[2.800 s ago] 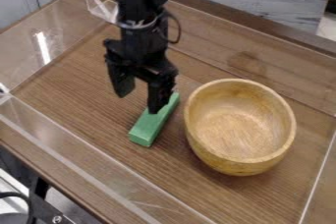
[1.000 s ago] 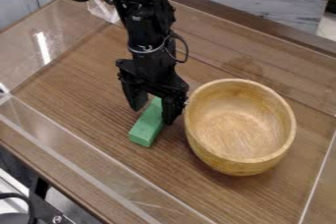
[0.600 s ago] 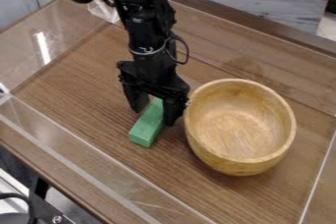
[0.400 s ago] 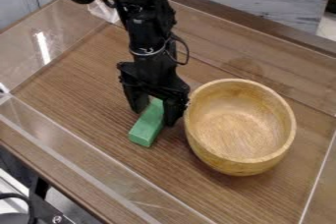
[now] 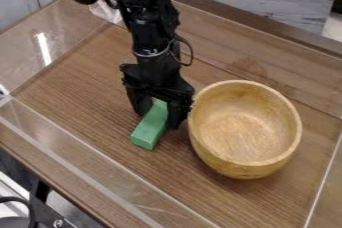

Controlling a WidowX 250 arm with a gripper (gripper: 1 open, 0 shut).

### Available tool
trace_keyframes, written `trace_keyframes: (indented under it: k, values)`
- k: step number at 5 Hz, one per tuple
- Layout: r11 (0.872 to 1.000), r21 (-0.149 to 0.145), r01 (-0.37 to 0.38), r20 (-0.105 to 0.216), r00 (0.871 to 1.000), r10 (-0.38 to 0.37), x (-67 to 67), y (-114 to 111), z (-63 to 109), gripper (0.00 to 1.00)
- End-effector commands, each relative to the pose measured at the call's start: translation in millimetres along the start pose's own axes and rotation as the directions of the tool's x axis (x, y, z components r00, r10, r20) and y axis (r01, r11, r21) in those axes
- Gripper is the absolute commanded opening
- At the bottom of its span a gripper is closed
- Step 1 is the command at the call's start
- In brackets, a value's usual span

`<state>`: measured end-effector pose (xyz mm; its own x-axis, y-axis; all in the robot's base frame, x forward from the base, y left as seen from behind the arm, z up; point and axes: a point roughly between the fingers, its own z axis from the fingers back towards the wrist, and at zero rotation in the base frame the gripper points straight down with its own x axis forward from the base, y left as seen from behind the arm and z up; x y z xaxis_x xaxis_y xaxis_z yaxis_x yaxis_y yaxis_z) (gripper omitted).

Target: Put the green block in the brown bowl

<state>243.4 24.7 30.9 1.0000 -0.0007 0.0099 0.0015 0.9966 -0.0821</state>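
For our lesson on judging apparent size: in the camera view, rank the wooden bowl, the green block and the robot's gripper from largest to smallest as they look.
1. Brown bowl, clearly the largest.
2. Gripper, its black body bulkier than the block, jaws open astride the block's far end.
3. Green block, smallest, though its far end is partly hidden between the jaws.

The far end of the green block is hidden behind the gripper. Contact between its fingers and the block cannot be determined. The arm's upper section is cut off by the top edge.
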Motion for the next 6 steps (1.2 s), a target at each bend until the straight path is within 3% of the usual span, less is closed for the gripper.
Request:
trace_keyframes:
  k: [1, 3, 4, 6]
  values:
    - [1.000, 0.003, 0.001, 0.051, 0.999, -0.002, 12.7, 0.8, 11.4, 1.00]
    - [1.000, -0.005, -0.005, 0.050, 0.999, 0.005, 13.4, 1.1, 12.8, 1.00]
    - [1.000, -0.011, -0.008, 0.045, 0.999, 0.008, 12.7, 1.0, 8.1, 0.00]
    - [1.000, -0.021, -0.016, 0.007, 1.000, 0.016, 7.4, -4.0, 11.7, 0.00]
